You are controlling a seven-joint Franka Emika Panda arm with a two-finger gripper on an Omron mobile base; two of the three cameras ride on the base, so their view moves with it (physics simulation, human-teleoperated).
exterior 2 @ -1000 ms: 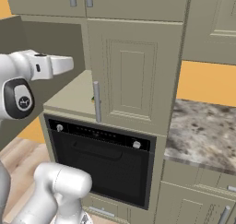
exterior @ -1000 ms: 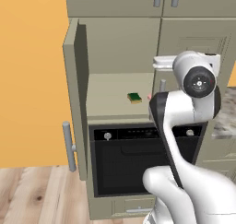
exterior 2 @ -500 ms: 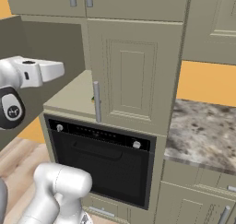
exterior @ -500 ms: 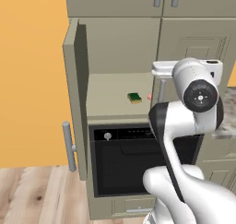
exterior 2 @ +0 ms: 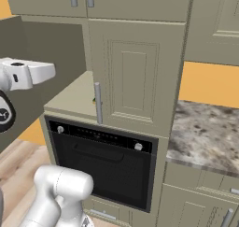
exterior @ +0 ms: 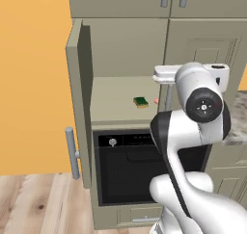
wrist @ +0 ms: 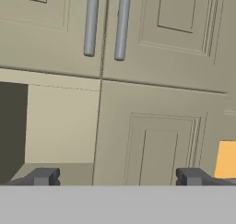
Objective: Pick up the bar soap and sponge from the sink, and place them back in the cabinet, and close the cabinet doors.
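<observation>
Rising from the 5 o'clock corner of the left base view, the white arm bends at a dark elbow and carries its wrist across at mid-height, level with the cabinet [exterior: 128,50] opening. The gripper [wrist: 117,176] looks straight at the cupboard fronts, its two dark fingertips [wrist: 42,176] standing wide apart with nothing between them, so the claw is open and empty.

The left cabinet door [exterior: 79,103] is swung out toward 9 o'clock, its steel handle [exterior: 72,152] low on the outer edge. The right cabinet door [exterior 2: 130,76] is shut, handle [exterior 2: 98,102] at its left edge. On the beige shelf [exterior: 113,100] the sponge [exterior: 141,102] lies green face up, at about the middle of the left base view. Just to its 3 o'clock a sliver of the bar soap [exterior: 157,100] shows beside the arm. Below the shelf sits the black oven [exterior 2: 100,163]. A speckled counter [exterior 2: 203,135] lies at 3 o'clock in the right base view.
</observation>
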